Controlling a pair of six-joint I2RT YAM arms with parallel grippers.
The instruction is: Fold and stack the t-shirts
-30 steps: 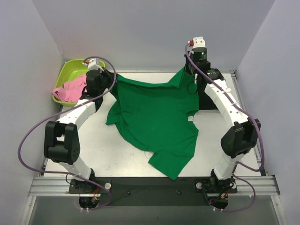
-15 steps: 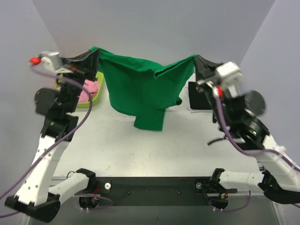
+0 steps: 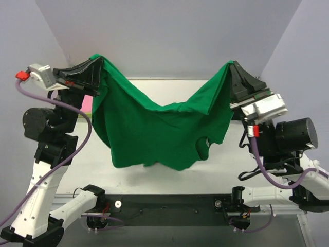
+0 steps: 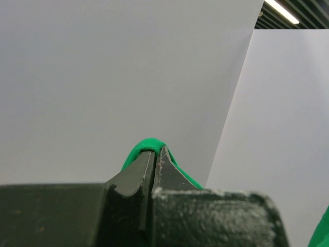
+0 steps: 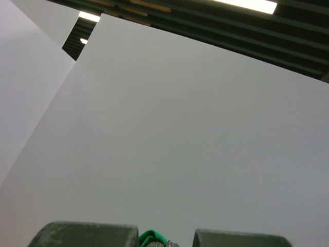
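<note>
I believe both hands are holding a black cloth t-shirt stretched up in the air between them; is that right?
No: the cloth t-shirt held up between the left hand and right hand is bright green, as the top view shows.

Top view: illumination is even and diffuse, with no glare. A faint, soft-edged shadow falls on the table (image 3: 226, 170) beneath the green t-shirt (image 3: 154, 128). Wrist views: ceiling strip lights (image 5: 247, 5) are overexposed at the upper edge. The left gripper (image 4: 156, 154) renders dark and slightly out of focus.
</note>
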